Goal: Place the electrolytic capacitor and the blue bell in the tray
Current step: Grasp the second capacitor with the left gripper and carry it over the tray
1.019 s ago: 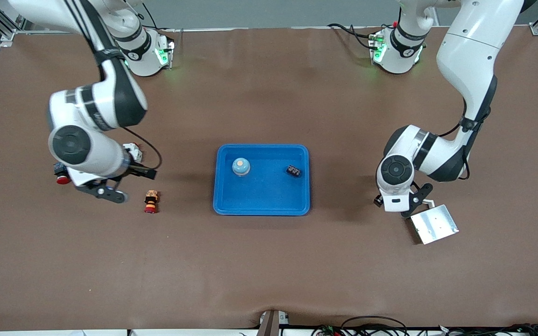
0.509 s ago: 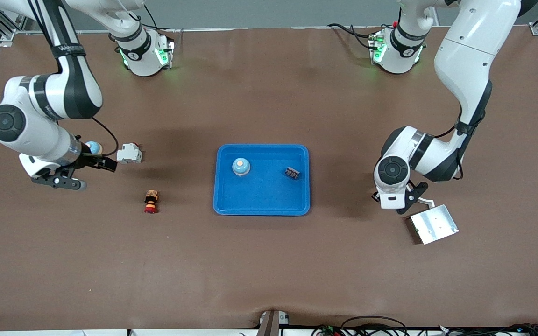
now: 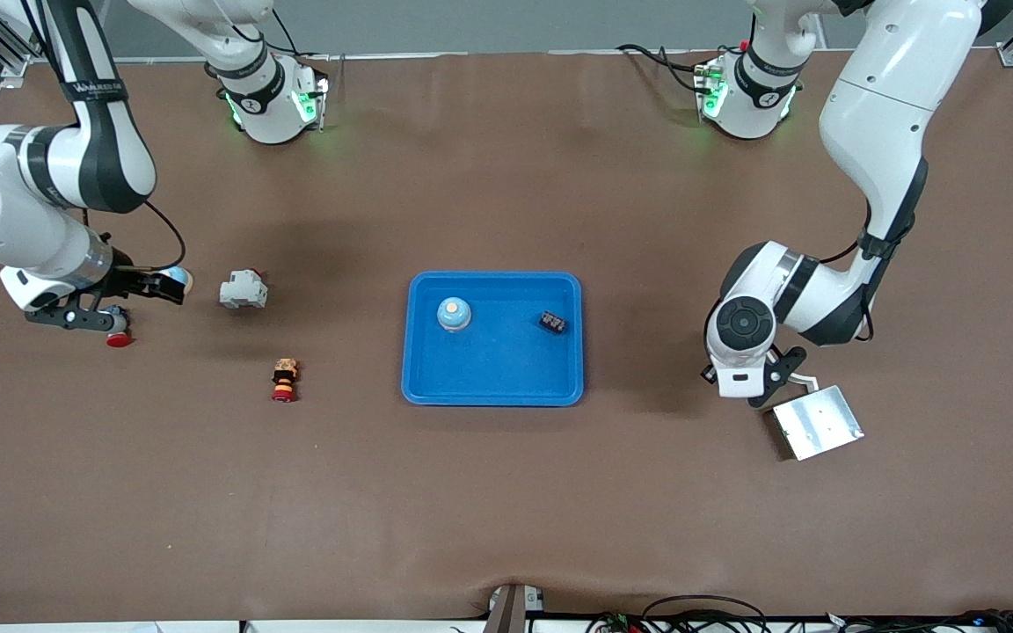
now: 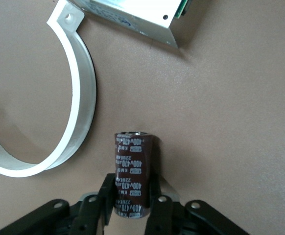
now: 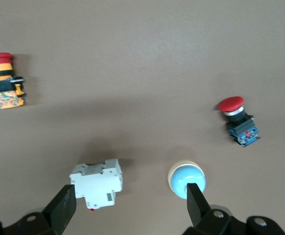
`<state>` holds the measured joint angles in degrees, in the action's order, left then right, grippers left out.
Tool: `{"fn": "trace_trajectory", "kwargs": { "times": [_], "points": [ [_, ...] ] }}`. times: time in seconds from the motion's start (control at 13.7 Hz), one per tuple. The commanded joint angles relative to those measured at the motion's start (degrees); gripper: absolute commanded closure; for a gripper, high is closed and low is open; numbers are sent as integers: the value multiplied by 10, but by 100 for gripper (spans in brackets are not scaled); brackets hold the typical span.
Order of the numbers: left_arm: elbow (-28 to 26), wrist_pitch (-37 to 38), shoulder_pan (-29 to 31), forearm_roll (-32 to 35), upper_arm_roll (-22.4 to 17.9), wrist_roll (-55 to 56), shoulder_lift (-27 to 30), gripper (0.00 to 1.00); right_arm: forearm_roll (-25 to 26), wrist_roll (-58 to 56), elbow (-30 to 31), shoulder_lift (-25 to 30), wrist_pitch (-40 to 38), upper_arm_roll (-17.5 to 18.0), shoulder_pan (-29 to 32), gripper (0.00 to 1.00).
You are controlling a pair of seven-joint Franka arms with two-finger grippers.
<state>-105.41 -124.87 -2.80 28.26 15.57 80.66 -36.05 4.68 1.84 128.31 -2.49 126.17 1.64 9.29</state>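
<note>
Front view: brown table (image 3: 506,492) fills the frame, grey floor along the top edge; blue tray (image 3: 492,387) mid-frame holds a blue bell (image 3: 454,313). Left gripper (image 4: 131,211), frame right, is clamped on an electrolytic capacitor (image 4: 132,174); right gripper (image 5: 128,203), frame left, is spread apart

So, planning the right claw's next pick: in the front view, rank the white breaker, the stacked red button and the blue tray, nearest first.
1. white breaker, closest to the right claw.
2. stacked red button, nearer the camera.
3. blue tray, mid-table.
</note>
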Motion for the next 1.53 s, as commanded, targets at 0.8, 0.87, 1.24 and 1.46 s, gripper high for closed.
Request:
{"fn": "trace_trajectory", "kwargs": {
  "times": [0.8, 0.87, 1.24, 1.46],
  "points": [
    [147, -1, -69, -88, 54, 84, -24, 100, 2, -121, 184, 31, 225, 12, 117, 0],
    [158, -1, -83, -89, 54, 100, -32, 100, 2, -132, 192, 24, 245, 12, 127, 0],
    [254, -12, -158, -89, 51, 176, -98, 100, -2, -168, 217, -9, 303, 13, 174, 0],
    [271, -69, -192, -88, 48, 221, -122, 100, -19, -167, 222, -32, 319, 14, 184, 0]
  ]
}}
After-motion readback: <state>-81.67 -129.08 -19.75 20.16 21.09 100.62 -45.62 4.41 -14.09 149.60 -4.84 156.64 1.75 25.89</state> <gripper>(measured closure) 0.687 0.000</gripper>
